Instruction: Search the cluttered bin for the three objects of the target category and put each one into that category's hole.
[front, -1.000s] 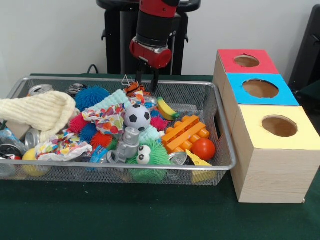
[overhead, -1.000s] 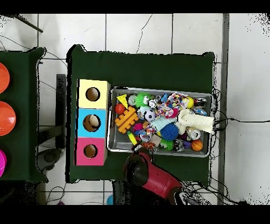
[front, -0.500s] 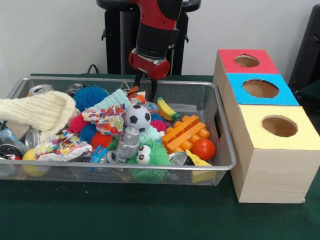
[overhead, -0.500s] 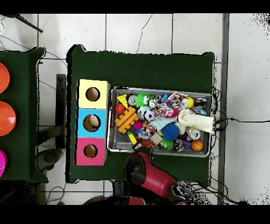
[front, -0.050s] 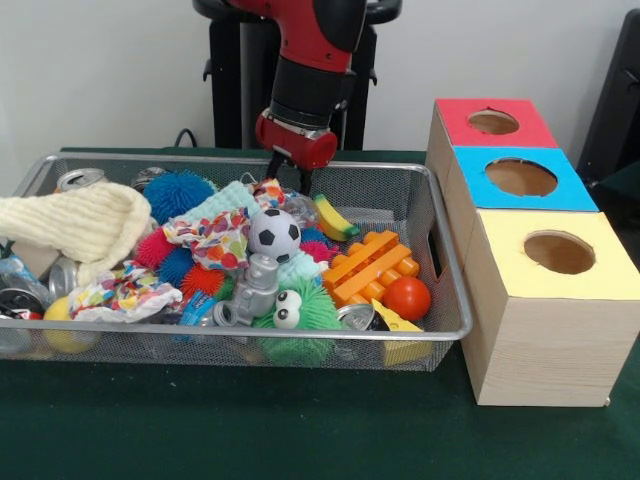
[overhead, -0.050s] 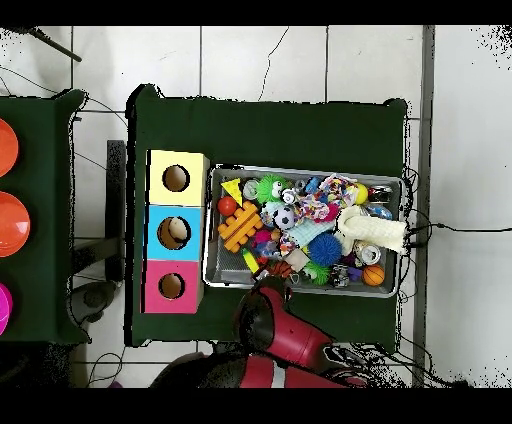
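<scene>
**Hand low at the bin's back wall, small orange toy right beneath it**

The hand (front, -0.050s: 287, 175) hangs at the far side of the wire mesh bin (front, -0.050s: 450, 300), its dark tips reaching down to the top of the clutter. Directly under them sits a small orange-and-black toy (front, -0.050s: 268, 189), wedged between the teal knitted piece (front, -0.050s: 222, 200) and the toy banana (front, -0.050s: 333, 218). The tips appear to stand one on each side of that toy, wide apart, so not yet pinching it, though the red wrist blocks the spot from overhead.

The relation that matters is vertical. The toy lies straight below the hand, not off to a side, so I judge the next move to be a short drop or a squeeze, not a sideways reach. The toy is too small to show a long axis.

The three holes lie to the picture's right in the front view, well apart from the hand: the red-topped box (front, -0.050s: 492, 122) is nearest the hand's row, then the blue-topped box (front, -0.050s: 520, 177), then the yellow-topped box (front, -0.050s: 558, 252). Any carry would have to rise over the bin's rim first. Which category is being sought the pictures do not settle.
</scene>
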